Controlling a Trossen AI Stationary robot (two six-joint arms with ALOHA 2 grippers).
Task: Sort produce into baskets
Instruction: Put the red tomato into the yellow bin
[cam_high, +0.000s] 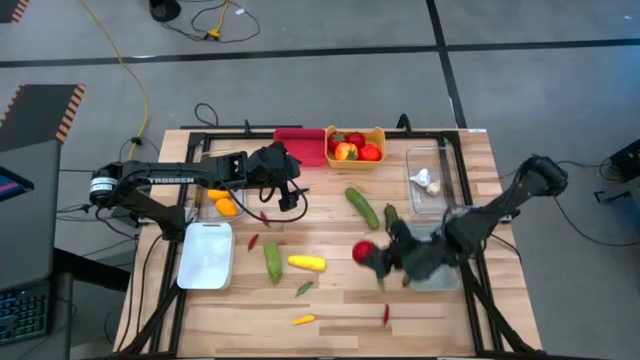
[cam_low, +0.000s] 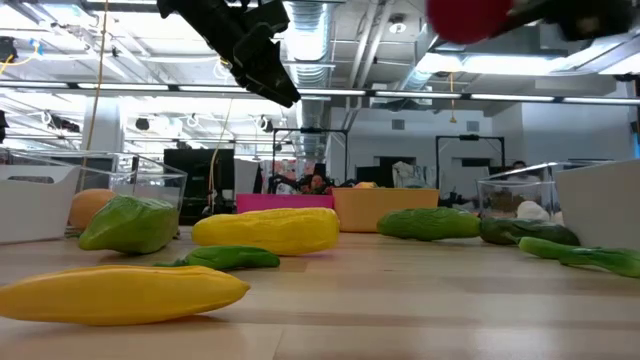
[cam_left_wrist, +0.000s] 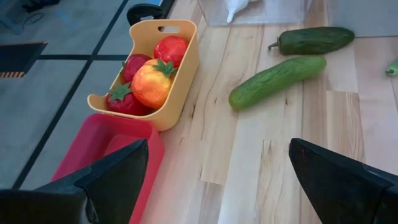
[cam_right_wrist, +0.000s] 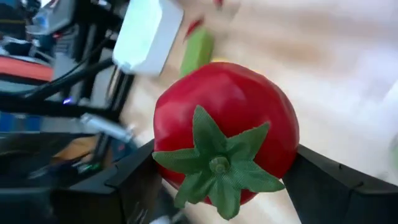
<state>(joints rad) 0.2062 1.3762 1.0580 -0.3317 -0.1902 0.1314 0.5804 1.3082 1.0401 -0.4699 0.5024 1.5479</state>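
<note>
Right wrist view: red tomato (cam_right_wrist: 227, 134) clamped between fingers of right hand (cam_right_wrist: 217, 168), raised clear of surface (cam_high: 330, 290). Probably light, smooth, rounded, hence slip-prone; best gripped across widest girth. Left hand (cam_left_wrist: 217, 180) spread wide, empty, near orange-yellow bin (cam_left_wrist: 163, 93).

Robotics lab in an open-plan industrial office. Exposed ceiling ducts (cam_low: 330, 25) and strip lights overhead, rows of desks with monitors (cam_low: 190, 170) behind; wooden table (cam_high: 330, 300) on grey concrete floor, yellow cable (cam_high: 130, 70) trailing, hazard-striped edge (cam_high: 65, 110) nearby.
</note>
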